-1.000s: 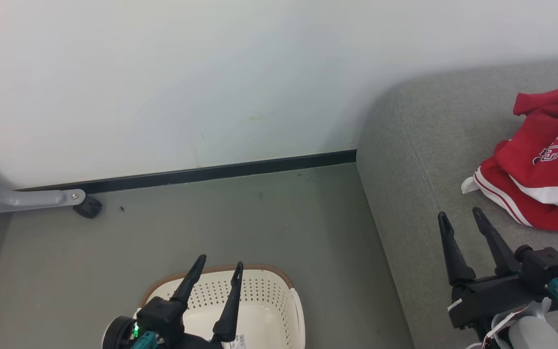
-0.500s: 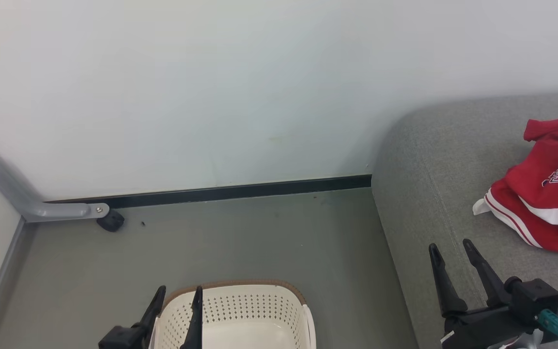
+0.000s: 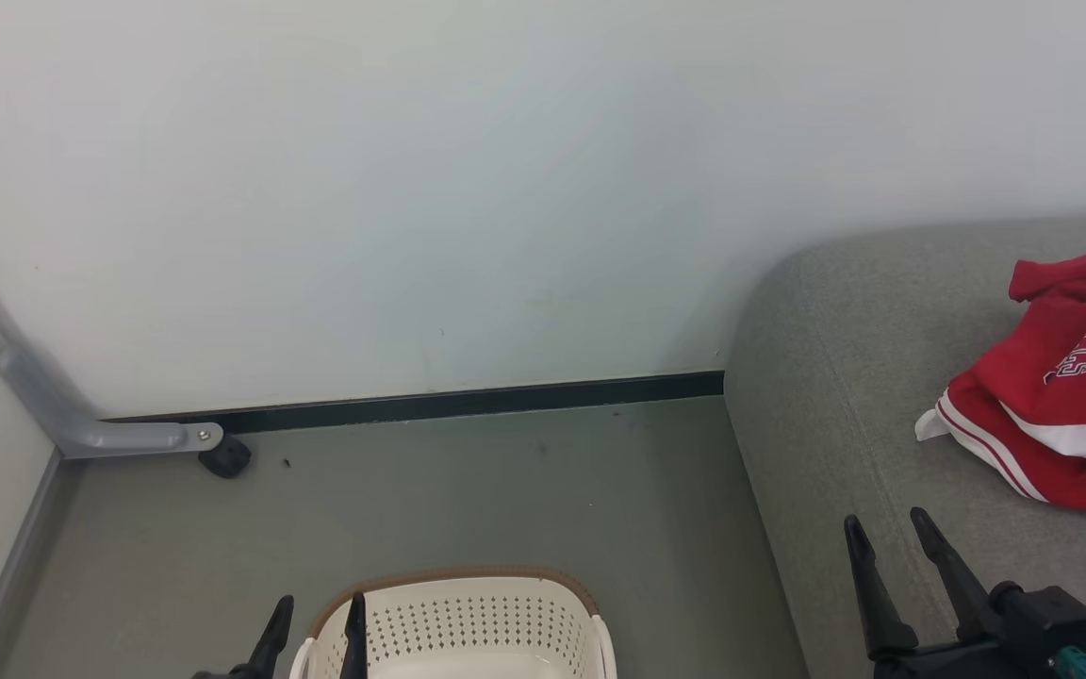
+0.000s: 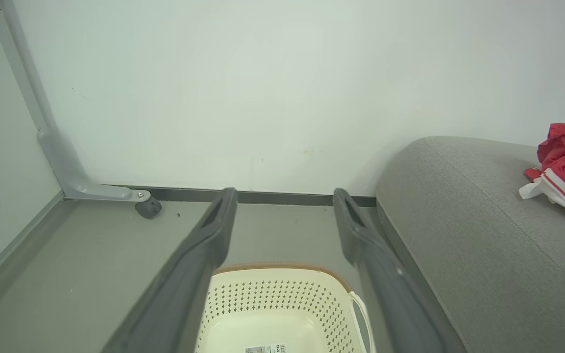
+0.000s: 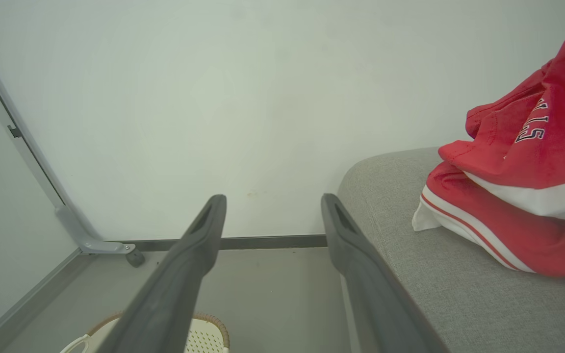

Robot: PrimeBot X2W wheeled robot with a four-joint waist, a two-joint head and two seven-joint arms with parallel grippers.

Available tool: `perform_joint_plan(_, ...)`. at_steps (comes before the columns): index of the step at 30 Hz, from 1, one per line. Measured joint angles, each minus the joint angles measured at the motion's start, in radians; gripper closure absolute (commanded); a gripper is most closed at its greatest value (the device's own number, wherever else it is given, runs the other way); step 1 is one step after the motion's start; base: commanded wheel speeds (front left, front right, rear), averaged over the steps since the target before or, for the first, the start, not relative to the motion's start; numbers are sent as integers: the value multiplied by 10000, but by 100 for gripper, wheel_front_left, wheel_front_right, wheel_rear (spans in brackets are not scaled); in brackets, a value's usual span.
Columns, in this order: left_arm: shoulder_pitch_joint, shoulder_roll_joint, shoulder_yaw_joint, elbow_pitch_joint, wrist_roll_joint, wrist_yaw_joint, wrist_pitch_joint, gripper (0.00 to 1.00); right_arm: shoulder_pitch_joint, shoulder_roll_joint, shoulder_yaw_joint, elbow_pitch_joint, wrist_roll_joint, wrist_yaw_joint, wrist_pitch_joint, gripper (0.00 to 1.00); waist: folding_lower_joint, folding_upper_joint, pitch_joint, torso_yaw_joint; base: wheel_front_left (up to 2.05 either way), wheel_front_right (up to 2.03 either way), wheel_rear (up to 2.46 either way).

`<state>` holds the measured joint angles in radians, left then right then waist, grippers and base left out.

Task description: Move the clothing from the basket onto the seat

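Looks basically done: the clothing (image 3: 1061,396) sits heaped on the seat (image 3: 835,396), and the basket (image 3: 468,618) on the floor (image 3: 505,490) shows a bare bottom. The left gripper (image 3: 320,604) and right gripper (image 3: 885,519) both hang spread wide, holding nothing, likely since there's nothing left to grab.

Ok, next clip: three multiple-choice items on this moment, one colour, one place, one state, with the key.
1. Rim colour of the basket? A blue; B brown; C black.
2. Where does the clothing lie? A inside the basket; B on the floor; C on the seat.
3. How do the left gripper and right gripper stand? A jaws open, holding nothing; B both shut on cloth; C left shut on the basket.
Key: 1 B, its edge is braided brown; 2 C, the red heap rests on the grey cushion; 3 A, each wrist view shows jaws apart, nothing between.
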<state>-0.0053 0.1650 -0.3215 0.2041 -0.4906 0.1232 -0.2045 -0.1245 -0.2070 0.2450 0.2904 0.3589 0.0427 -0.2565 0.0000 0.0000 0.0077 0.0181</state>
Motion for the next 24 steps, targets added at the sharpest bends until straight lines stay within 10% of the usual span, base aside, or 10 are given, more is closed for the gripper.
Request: perform_joint_plan(24,139,-157,221,-146,186,2,4,0,347,-21,46,-594,0,-163,186,0,0,-1,61,32,0,0,0)
